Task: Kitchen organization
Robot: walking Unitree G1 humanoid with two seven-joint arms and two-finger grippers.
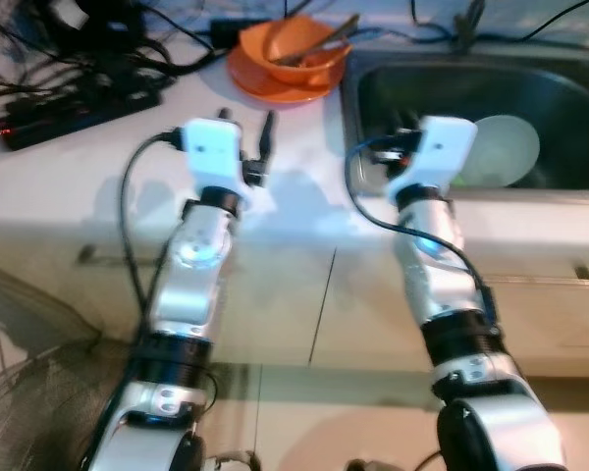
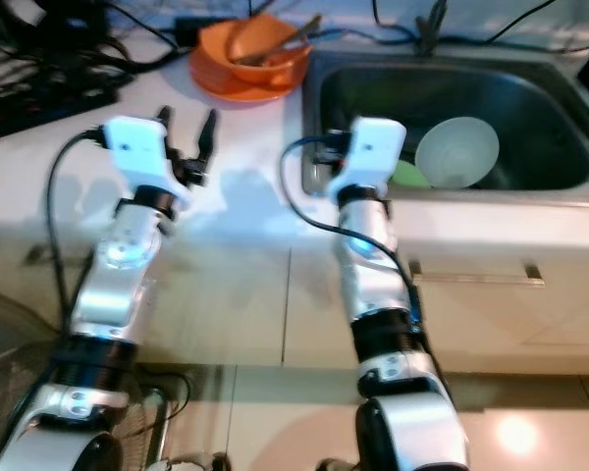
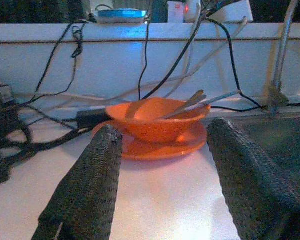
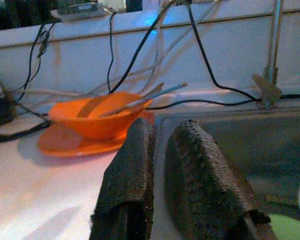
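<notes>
An orange bowl (image 1: 293,47) sits on an orange plate (image 1: 275,86) at the back of the white counter (image 1: 98,177), just left of the sink (image 1: 569,93). Metal utensils (image 3: 190,104) lean in the bowl. A pale round bowl (image 2: 457,151) lies in the sink, with something green (image 2: 406,175) beside it. My left gripper (image 1: 247,128) hovers open over the counter, short of the orange bowl, with nothing between its fingers. My right gripper (image 4: 164,127) is shut and holds nothing, and it hangs at the sink's left rim.
A black power strip (image 1: 74,110) and tangled cables (image 1: 88,44) crowd the counter's back left. A faucet (image 4: 272,45) stands behind the sink. Cabinet fronts with a handle (image 1: 540,281) lie below the counter edge. A wire mesh object (image 1: 25,363) stands on the floor at the left.
</notes>
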